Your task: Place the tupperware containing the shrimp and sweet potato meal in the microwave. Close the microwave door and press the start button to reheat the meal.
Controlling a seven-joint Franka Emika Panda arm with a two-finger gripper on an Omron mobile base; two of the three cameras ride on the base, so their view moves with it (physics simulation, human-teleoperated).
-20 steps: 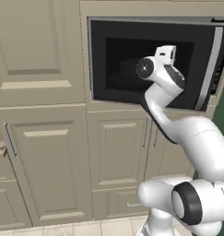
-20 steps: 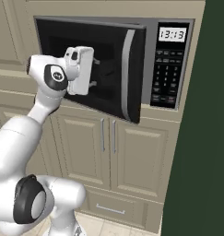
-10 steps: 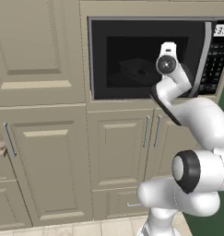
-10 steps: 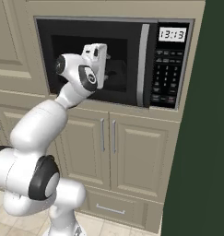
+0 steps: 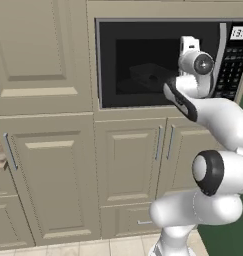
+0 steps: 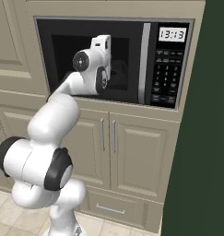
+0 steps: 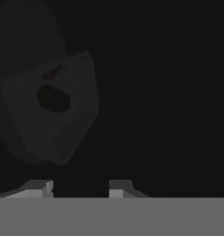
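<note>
Since a second ago the door [image 6: 92, 57] has swung shut and our hand [image 7: 79, 188] faces its window, fingers apart, holding nothing. We see the tupperware [image 7: 51, 113] dimly inside the microwave [image 6: 173, 62].

The shallow grey translucent tupperware [image 7: 51, 110] shows dimly at left behind the dark door window, its food indistinct.

Kitchen, built-in microwave [image 6: 132, 60], beige cabinets [image 5: 48, 175]
</note>
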